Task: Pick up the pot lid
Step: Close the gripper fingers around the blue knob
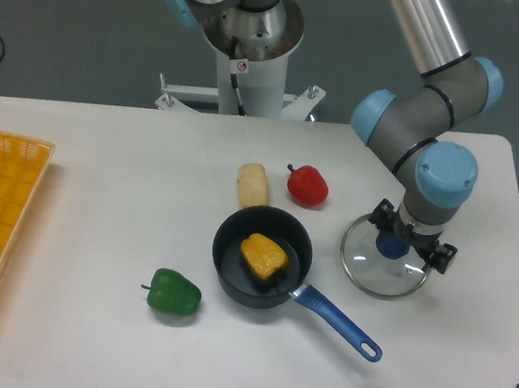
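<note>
Clear round glass pot lid, metal-rimmed (372,278): lying on the white table (88,277), near the round black pan with blue handle (228,285); round blue knob (391,247) uppermost, the likely grip. Grey-and-black two-finger gripper (413,235): angled above the lid, fingers spread near the knob — presumably to close on it. Pan: holds a yellow pepper (261,255) — lid apart from it, free to lift.

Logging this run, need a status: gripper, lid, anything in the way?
Gripper open at pot lid, not closed on blue knob. Lid lying on table. Black pan alongside, not covering it.
</note>
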{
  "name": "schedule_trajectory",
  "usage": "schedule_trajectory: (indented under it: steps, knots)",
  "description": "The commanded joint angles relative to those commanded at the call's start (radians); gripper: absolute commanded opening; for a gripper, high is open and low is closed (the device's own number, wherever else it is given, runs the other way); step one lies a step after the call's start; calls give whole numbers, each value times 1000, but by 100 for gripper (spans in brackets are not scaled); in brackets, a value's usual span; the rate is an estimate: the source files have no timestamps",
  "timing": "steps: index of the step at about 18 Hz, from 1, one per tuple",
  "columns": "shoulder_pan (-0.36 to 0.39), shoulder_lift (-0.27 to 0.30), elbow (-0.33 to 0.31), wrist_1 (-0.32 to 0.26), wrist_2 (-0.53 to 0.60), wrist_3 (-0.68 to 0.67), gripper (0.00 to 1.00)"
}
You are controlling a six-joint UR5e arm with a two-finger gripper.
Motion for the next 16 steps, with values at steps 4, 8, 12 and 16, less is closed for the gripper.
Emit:
schedule_trajectory:
  steps: [4, 8, 12, 16]
  knots:
    - [-5, 2, -9, 0, 0, -6, 100]
    - [-9, 6, -22, 3, -2, -11, 100]
    - [-8, 3, -35, 6, -3, -9, 100]
    - [-6, 2, -37, 8, -3, -5, 100]
